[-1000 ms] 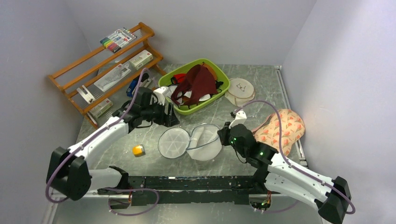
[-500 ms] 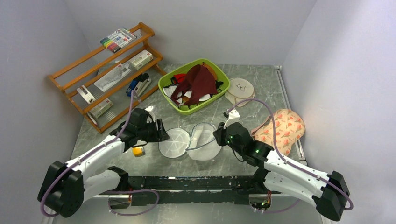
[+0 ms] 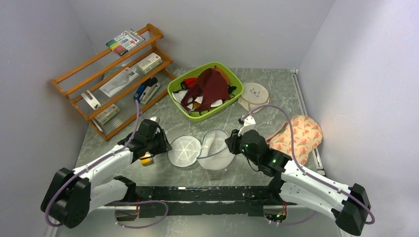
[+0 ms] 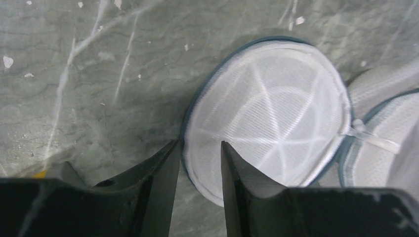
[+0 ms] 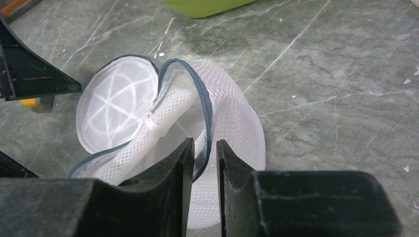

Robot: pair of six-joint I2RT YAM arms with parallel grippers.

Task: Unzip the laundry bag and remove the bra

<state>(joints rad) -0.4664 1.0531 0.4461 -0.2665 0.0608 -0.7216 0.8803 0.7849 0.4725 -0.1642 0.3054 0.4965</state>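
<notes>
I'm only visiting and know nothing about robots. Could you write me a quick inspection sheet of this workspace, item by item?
Surface: grey marbled tabletop, white scuffs.
Job's things: laundry bag unzipped, both halves lying open, no garment seen inside; bra in the green basket behind it.
Clutter: wooden rack holding markers and small boxes, cream round pouch, peach floral pouch, small yellow object beside the left arm.
Grippers: left gripper open over the bag's left rim; right gripper slightly open at the right half's zipper rim.
Cables: purple cables loop along both arms.
Surroundings: plain pale walls on three sides.
</notes>
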